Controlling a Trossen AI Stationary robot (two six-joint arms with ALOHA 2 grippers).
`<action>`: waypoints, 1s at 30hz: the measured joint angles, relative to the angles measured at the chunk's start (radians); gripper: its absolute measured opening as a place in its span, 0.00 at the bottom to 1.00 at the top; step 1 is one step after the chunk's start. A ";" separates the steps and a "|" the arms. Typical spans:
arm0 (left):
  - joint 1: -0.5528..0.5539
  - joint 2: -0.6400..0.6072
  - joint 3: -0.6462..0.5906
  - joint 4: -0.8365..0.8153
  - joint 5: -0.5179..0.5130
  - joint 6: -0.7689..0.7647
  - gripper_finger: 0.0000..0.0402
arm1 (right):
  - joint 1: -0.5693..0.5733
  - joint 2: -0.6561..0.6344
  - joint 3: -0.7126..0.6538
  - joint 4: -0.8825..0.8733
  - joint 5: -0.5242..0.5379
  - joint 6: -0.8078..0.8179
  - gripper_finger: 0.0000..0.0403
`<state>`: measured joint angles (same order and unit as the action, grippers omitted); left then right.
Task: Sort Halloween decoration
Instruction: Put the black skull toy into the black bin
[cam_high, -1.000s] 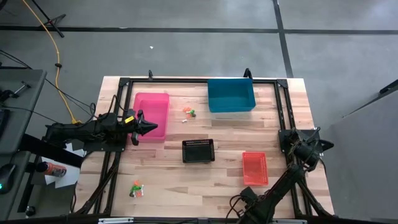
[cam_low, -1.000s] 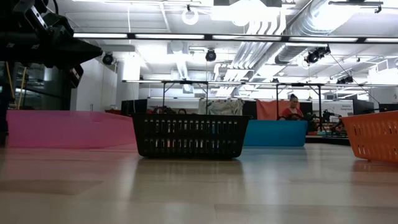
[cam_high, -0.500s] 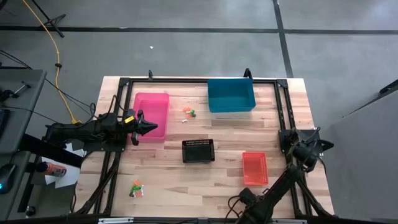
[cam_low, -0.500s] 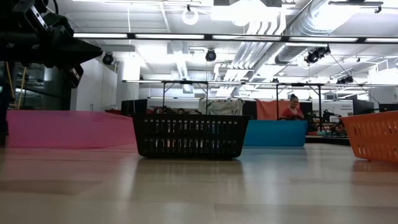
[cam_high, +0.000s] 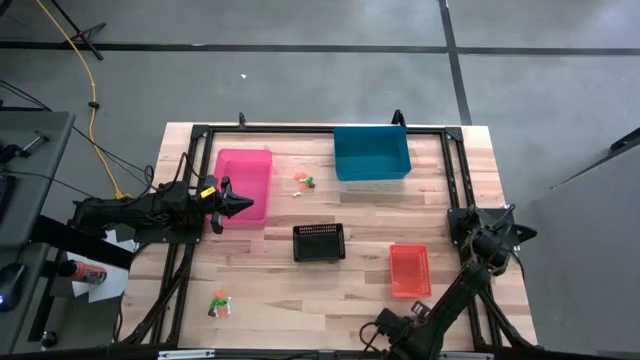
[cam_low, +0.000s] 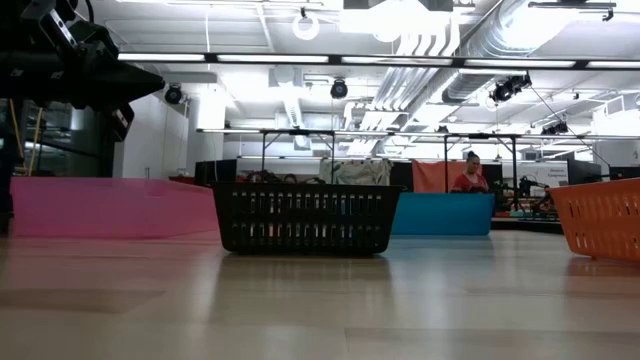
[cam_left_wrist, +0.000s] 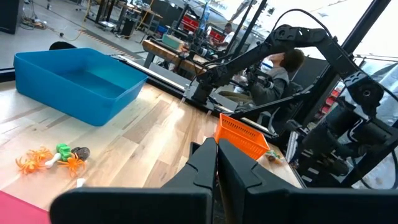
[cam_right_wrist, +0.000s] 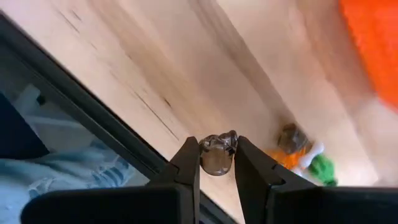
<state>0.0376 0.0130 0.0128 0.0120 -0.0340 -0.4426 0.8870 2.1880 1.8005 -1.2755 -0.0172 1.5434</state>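
Observation:
Tiny orange, green and white trinkets lie on the table in two clusters: one (cam_high: 303, 181) between the pink bin (cam_high: 243, 160) and the blue bin (cam_high: 371, 152), one (cam_high: 219, 303) near the front left. My left gripper (cam_high: 240, 205) hovers shut and empty over the pink bin's near right corner; its fingers also show in the left wrist view (cam_left_wrist: 215, 171). My right gripper (cam_right_wrist: 216, 155) is low at the table's near edge, where its arm shows in the high view (cam_high: 400, 322), and is shut on a small greyish trinket (cam_right_wrist: 216, 160). My right gripper pinches the small greyish trinket (cam_right_wrist: 216, 144) between its two fingertips (cam_right_wrist: 189, 163). The trinket sits at the fingers' free ends, lifted clear above the wooden table.
A black basket (cam_high: 319, 242) stands mid-table and a red-orange basket (cam_high: 410, 270) to its right. A black frame rail (cam_right_wrist: 93, 118) runs along the table's edge below my right gripper. More trinkets (cam_right_wrist: 301, 155) lie beyond it. A person sits in the room behind (cam_low: 468, 172).
My right arm has shifted a little at the table's near edge. The left arm and the bins have kept still.

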 joint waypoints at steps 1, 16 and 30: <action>0.000 0.000 0.000 0.000 0.000 0.000 0.01 | -0.006 0.000 0.009 -0.026 0.028 -0.018 0.13; 0.000 0.000 0.000 0.000 0.000 0.000 0.01 | -0.101 -0.150 -0.093 -0.222 0.386 -0.136 0.13; 0.000 0.000 0.000 0.000 0.000 0.000 0.01 | -0.443 -0.491 -0.756 0.987 0.535 -0.831 0.13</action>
<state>0.0378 0.0128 0.0128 0.0120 -0.0341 -0.4427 0.4442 1.6971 1.0445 -0.2884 0.5177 0.7124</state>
